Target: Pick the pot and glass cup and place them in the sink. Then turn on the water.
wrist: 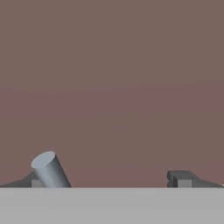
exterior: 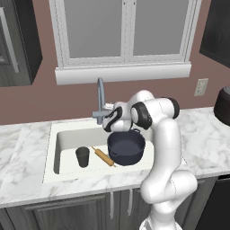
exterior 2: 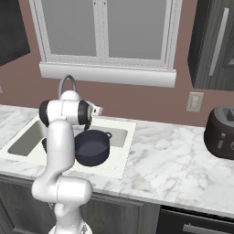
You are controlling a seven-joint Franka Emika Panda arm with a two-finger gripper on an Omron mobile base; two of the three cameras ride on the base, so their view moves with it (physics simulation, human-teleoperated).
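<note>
Hand view shows your spread-open gripper [wrist: 116,179] beside the faucet lever [wrist: 49,170]; swing wide and you'll miss it.

Light is even and soft, with no glare or hard highlights. Faint shading darkens the sink [exterior: 63,134] walls and the pot's [exterior: 126,148] inside below the jaws. Edges look slightly soft; straight lines stay undistorted.
</note>
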